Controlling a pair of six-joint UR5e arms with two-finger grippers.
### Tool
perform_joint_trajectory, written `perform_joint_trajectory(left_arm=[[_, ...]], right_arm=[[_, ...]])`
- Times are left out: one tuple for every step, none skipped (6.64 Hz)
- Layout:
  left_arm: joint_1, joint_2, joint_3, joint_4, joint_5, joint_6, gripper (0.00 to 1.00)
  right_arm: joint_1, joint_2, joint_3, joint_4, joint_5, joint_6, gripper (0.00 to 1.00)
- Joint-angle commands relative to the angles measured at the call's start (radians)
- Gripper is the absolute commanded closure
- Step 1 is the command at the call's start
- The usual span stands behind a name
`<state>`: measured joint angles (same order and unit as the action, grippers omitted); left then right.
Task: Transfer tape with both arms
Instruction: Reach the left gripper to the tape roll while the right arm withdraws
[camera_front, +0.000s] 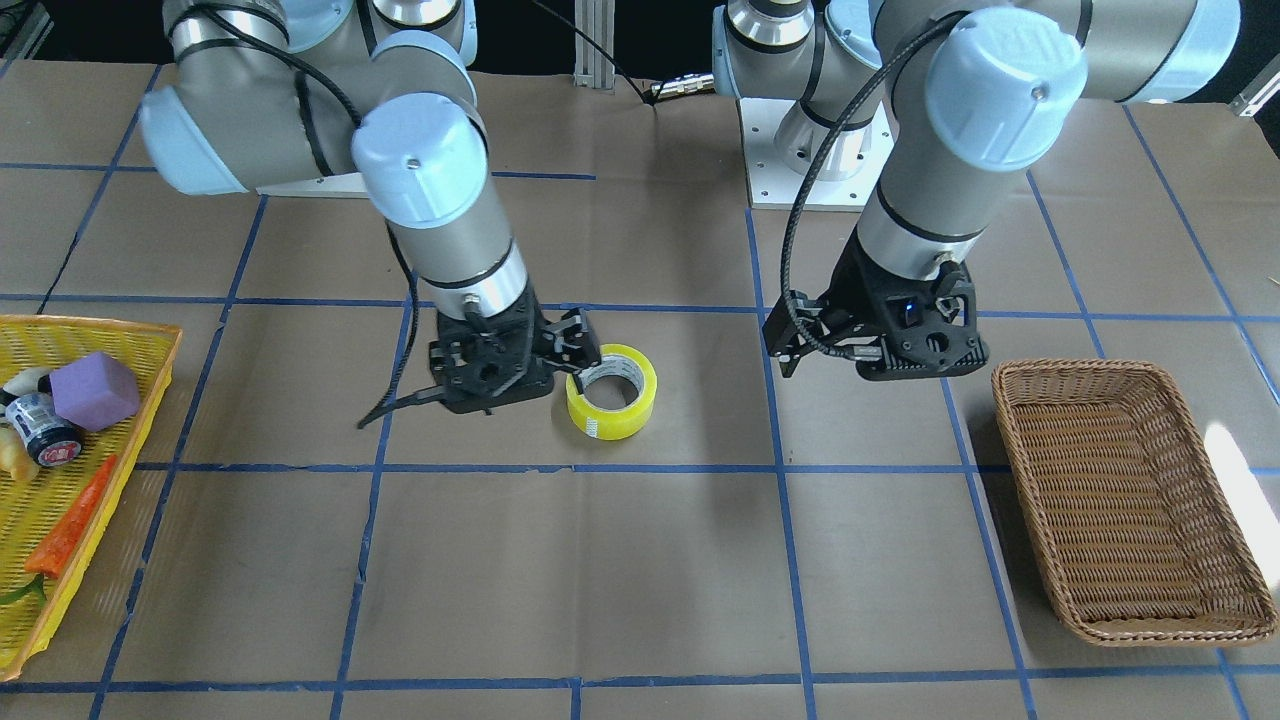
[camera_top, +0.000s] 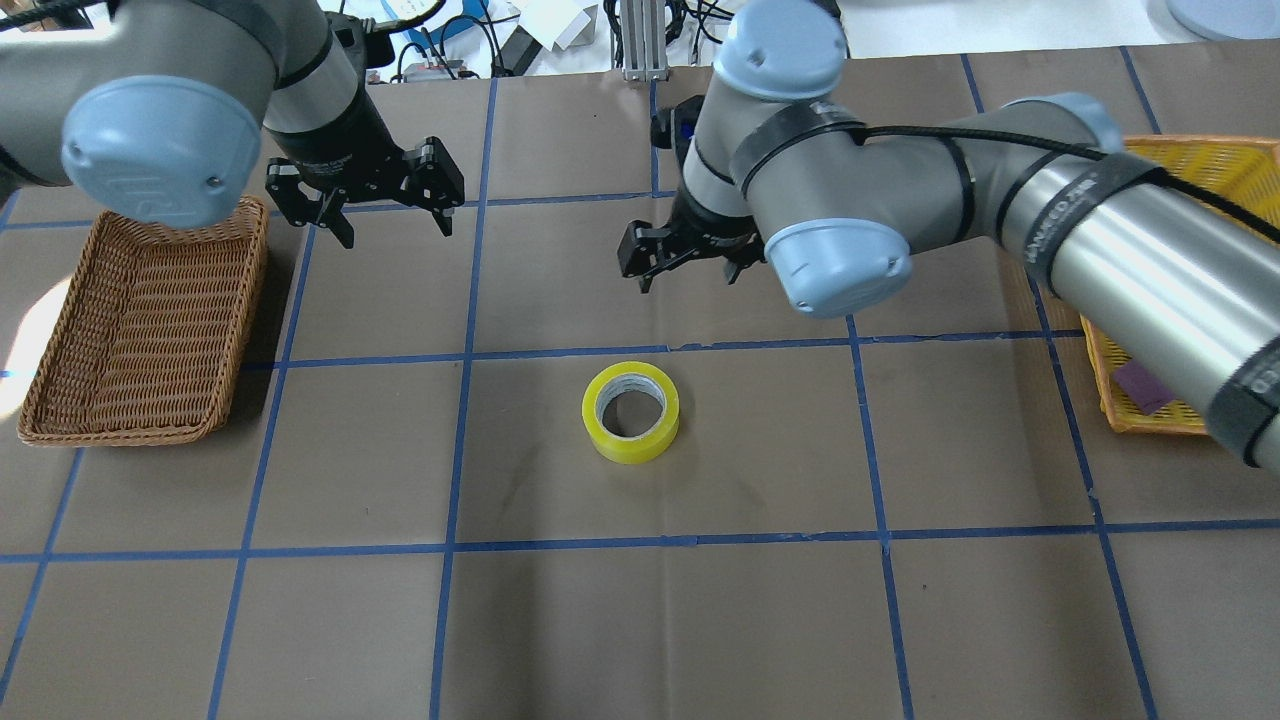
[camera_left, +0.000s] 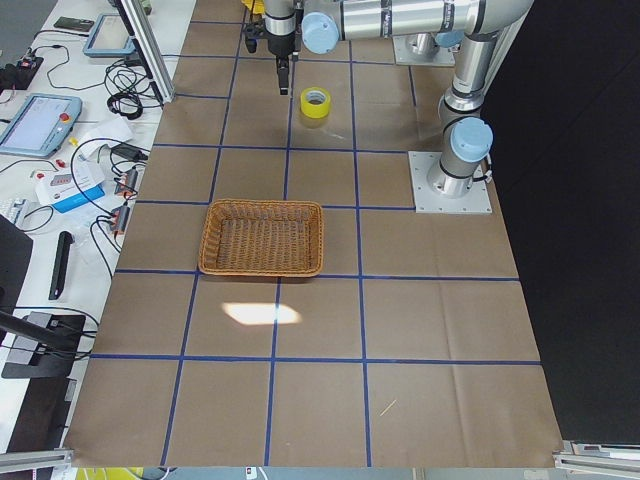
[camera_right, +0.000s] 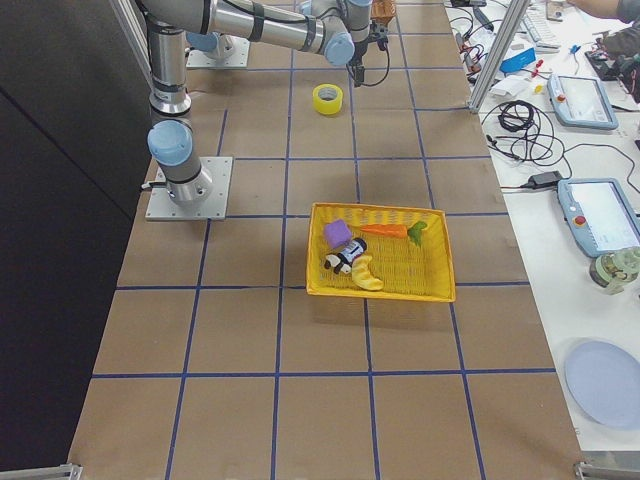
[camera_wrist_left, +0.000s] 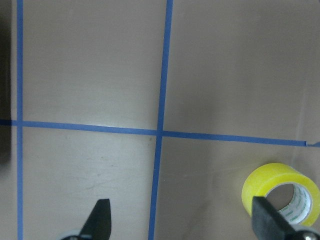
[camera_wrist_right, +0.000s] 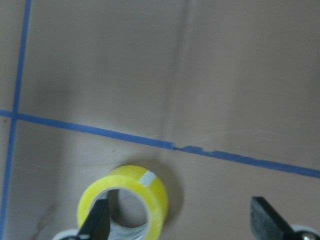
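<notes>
Yellow tape is lying flat, core upward, mid-table. The right hand, spread wide and empty, is hovering nearer, just rightward above it. The left hand is hanging open and empty, farther off.

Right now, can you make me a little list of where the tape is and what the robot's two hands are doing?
tape: lying flat on the table, hole up, not held
right hand: open, empty, close to the tape
left hand: open, empty, beside the wicker basket
wicker basket: at the left arm's end of the table
yellow tray: at the right arm's end, holding a purple block and a carrot
</notes>
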<state>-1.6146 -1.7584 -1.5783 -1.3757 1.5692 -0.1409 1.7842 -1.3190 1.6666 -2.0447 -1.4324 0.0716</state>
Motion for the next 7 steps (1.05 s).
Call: perform_joint_trajectory(left_arm=[[-0.147, -0.135, -0.05, 0.149, 0.002, -0.162, 0.0], [-0.242, -0.188, -0.119, 0.293, 0.002, -0.211, 0.0], [-0.275, -0.232, -0.194, 0.376, 0.002, -0.215, 0.0], [-0.28, -0.236, -0.266, 0.406, -0.001, -0.203, 0.0], [-0.283, -0.231, -0.308, 0.408, -0.001, -0.16, 0.0], [-0.286, -0.219, -0.322, 0.411, -0.001, -0.128, 0.0], [-0.284, -0.23, -0.325, 0.412, 0.0, -0.129, 0.0]], right_arm=[[-0.18, -0.128, -0.007, 0.157, -0.06, -0.093, 0.0], [-0.227, -0.185, -0.007, 0.226, -0.06, -0.108, 0.0], [-0.238, -0.227, -0.004, 0.266, -0.062, -0.108, 0.0], [-0.238, -0.239, -0.001, 0.28, -0.066, -0.108, 0.0], [-0.238, -0.265, -0.001, 0.303, -0.11, -0.11, 0.0], [-0.238, -0.27, -0.001, 0.322, -0.115, -0.11, 0.0], [-0.238, -0.273, 0.004, 0.33, -0.114, -0.11, 0.0]])
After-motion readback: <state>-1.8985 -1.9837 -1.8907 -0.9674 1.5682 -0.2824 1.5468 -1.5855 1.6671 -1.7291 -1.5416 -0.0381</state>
